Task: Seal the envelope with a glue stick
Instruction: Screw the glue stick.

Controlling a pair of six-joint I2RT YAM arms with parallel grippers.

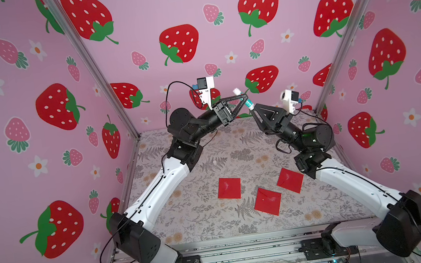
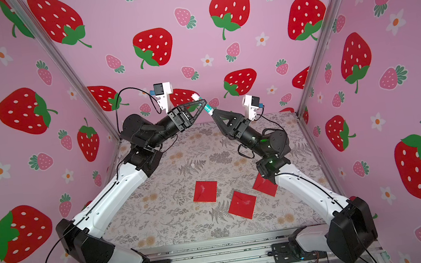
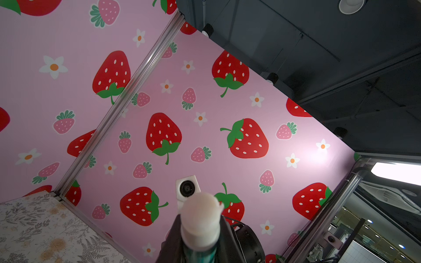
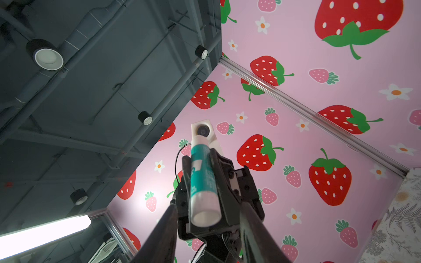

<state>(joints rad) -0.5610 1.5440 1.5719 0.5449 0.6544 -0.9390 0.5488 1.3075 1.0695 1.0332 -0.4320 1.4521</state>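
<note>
The glue stick (image 1: 249, 102) (image 2: 208, 108), white with a teal label, hangs high above the back of the table. My left gripper (image 1: 245, 97) (image 2: 204, 102) is shut on it just below its white top end (image 3: 200, 218). My right gripper (image 1: 253, 109) (image 2: 212, 114) comes in from the opposite side. In the right wrist view its fingers (image 4: 164, 227) stand open on either side of the glue stick's lower end (image 4: 206, 216), with gaps to it. Three red envelopes (image 1: 229, 188) (image 1: 267, 201) (image 1: 290, 180) lie flat on the table in front of the arms.
A floral mat (image 1: 187, 218) covers the table. Pink strawberry-print walls (image 1: 188, 16) close in the back and both sides, with metal corner posts (image 1: 89, 62). Both arm bases sit on the metal rail (image 1: 234, 256) at the front.
</note>
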